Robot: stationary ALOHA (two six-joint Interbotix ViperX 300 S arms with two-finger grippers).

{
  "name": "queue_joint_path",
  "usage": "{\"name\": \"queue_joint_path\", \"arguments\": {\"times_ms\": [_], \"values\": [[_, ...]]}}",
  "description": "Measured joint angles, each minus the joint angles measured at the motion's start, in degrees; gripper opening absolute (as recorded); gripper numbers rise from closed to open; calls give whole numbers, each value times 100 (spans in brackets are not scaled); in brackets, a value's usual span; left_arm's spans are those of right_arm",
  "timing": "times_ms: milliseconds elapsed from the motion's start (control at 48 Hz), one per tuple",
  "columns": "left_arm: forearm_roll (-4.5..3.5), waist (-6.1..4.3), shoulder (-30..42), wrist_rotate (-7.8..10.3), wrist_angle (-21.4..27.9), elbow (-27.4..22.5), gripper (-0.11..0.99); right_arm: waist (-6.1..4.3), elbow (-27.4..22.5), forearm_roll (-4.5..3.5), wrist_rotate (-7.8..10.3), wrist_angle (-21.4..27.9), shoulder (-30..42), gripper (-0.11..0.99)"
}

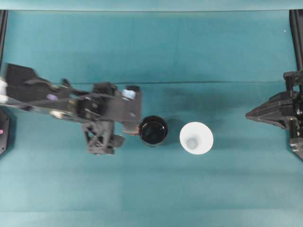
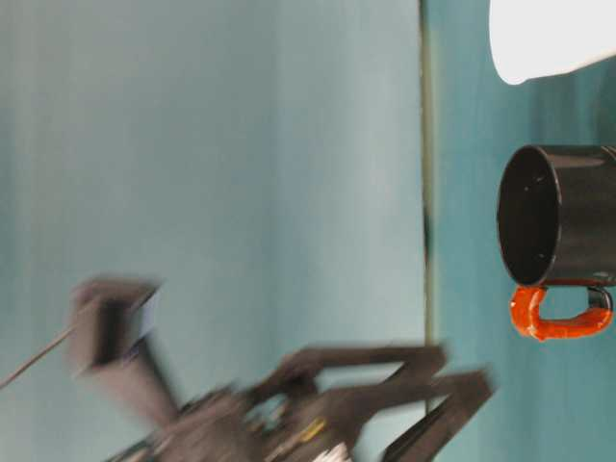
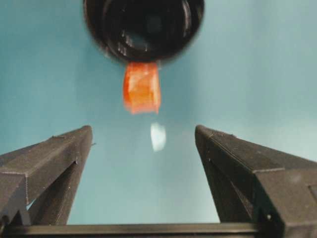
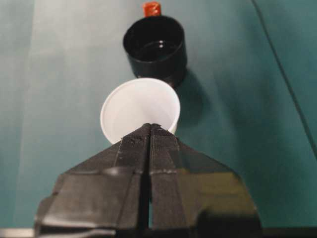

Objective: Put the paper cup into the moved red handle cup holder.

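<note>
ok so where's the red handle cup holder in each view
Overhead: red handle cup holder mid-table, just left of the paper cup.
Table-level: at the picture's right edge.
Left wrist: top centre.
Right wrist: top centre.
Shared landmark: its orange-red handle.

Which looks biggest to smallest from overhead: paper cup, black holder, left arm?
1. Left arm, by far the largest.
2. Paper cup.
3. Black holder, slightly narrower than the cup.
</note>
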Motion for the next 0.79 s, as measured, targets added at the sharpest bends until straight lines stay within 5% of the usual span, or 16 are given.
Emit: {"name": "queue_joint_path", "arguments": {"times_ms": [375, 583, 791], "values": [[0, -26, -826, -70, 141, 562, 93, -18, -26, 0, 70, 220, 149, -11], [0, -35, -1371, -79, 141, 888, 93, -202, -360, 0, 211, 492, 554, -9], [-9, -35, -1670, -105, 141, 1072, 93, -229, -765, 0, 396, 747, 1134, 10]]}}
